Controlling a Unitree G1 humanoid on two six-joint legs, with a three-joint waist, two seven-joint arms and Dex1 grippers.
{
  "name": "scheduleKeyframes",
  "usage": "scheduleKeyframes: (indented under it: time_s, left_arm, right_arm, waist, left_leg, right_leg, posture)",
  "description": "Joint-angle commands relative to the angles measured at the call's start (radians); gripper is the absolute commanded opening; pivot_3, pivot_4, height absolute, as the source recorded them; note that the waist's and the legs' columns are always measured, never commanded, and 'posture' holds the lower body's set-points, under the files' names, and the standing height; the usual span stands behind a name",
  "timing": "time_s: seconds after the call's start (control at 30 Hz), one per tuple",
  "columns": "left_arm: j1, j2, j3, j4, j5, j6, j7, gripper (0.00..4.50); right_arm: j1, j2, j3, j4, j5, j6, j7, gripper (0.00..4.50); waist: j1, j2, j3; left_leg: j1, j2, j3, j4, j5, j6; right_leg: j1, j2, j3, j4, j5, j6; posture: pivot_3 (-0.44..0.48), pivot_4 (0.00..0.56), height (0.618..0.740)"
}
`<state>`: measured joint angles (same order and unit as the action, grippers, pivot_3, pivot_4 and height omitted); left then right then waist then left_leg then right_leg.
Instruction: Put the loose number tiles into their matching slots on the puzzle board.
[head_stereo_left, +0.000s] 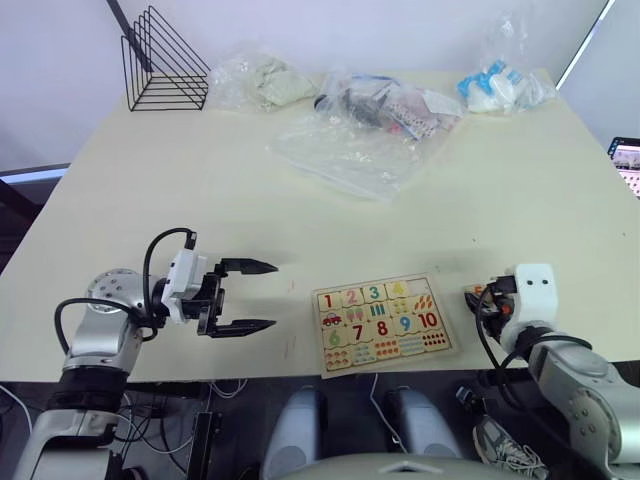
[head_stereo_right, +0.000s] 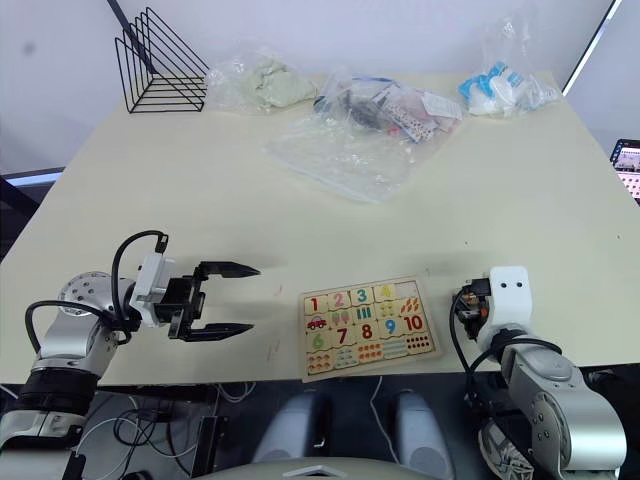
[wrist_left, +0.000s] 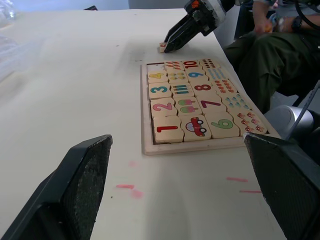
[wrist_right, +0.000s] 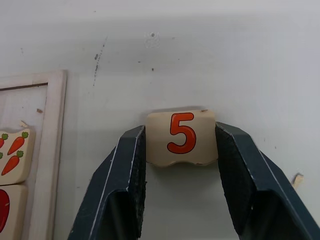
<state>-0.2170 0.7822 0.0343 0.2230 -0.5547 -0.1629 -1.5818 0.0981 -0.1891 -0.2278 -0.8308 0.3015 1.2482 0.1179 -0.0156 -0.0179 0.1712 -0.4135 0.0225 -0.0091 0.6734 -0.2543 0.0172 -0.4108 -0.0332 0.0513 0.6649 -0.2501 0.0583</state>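
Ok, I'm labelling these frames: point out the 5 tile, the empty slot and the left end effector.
5 tile (wrist_right: 182, 138): right wrist view, printed face.
Empty slot (wrist_left: 154, 68): left wrist view, bare recess in the board's corner.
Left end effector (head_stereo_left: 251, 296): left eye view, between the fingertips.

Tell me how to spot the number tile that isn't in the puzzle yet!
Find the wooden puzzle board near the front edge of the table. Just off its right side, the right gripper has its two dark fingers closed on a small pale square, the tile. It lies outside the board on the bare table and shows an orange 5, while 1 to 4 sit in the board.
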Motion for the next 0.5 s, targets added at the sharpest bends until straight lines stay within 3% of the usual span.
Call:
scheduleKeyframes:
  time_s: [0.03, 0.07, 0.1, 0.23, 0.37, 0.5]
  left_arm:
    - [-0.011, 0.019, 0.012, -0.005, -0.025, -0.012, -0.033, 4.5]
    - [-0.011, 0.02, 0.014, -0.006, -0.025, -0.011, -0.033, 4.5]
    - [-0.009, 0.021, 0.016, -0.008, -0.026, -0.007, -0.033, 4.5]
    - [0.009, 0.024, 0.028, -0.028, -0.03, 0.005, -0.033, 4.5]
    - [0.034, 0.026, 0.045, -0.05, -0.032, 0.018, -0.032, 4.5]
    - [0.052, 0.032, 0.052, -0.071, -0.045, 0.029, -0.033, 4.5]
  right_arm:
    - [0.005, -0.001, 0.006, -0.02, -0.006, 0.017, -0.018, 1.46]
    - [0.004, -0.004, 0.002, -0.019, -0.004, 0.014, -0.015, 1.46]
    - [0.002, -0.006, -0.006, -0.019, 0.0, 0.006, -0.009, 2.47]
    - [-0.025, 0.0, -0.062, -0.031, 0.045, -0.044, 0.033, 4.29]
    - [-0.036, -0.085, -0.105, -0.025, 0.096, -0.112, 0.141, 4.47]
    - [-0.041, -0.264, -0.132, 0.079, 0.144, -0.288, 0.363, 4.47]
  waist:
    - [0.0, -0.001, 0.0]
    - [0.0, -0.001, -0.001]
    - [0.0, -0.001, -0.001]
    - [0.0, -0.001, -0.001]
    - [-0.002, 0.0, 0.0]
    - [-0.001, -0.001, 0.0]
  left_leg:
    - [0.0, 0.0, 0.0, 0.0, 0.0, 0.0]
    - [0.0, 0.0, 0.0, 0.0, 0.0, 0.0]
    - [0.0, 0.0, 0.0, 0.0, 0.0, 0.0]
    - [0.0, 0.0, 0.0, 0.0, 0.0, 0.0]
    - [0.0, 0.0, 0.0, 0.0, 0.0, 0.0]
    - [0.0, 0.0, 0.001, 0.0, 0.0, 0.0]
  right_leg:
    - [0.0, 0.0, 0.0, 0.0, 0.0, 0.0]
    - [0.0, 0.0, 0.0, 0.0, 0.0, 0.0]
    - [0.0, 0.0, 0.0, 0.0, 0.0, 0.0]
    - [0.0, 0.0, 0.0, 0.0, 0.0, 0.0]
    - [0.0, 0.0, 0.001, 0.0, 0.0, 0.0]
    - [0.0, 0.0, 0.001, -0.001, 0.0, 0.0]
  posture:
    - [0.0, 0.15, 0.74]
    - [0.0, 0.15, 0.74]
    - [0.0, 0.15, 0.74]
    - [0.0, 0.15, 0.74]
    - [0.0, 0.15, 0.74]
    - [0.0, 0.15, 0.74]
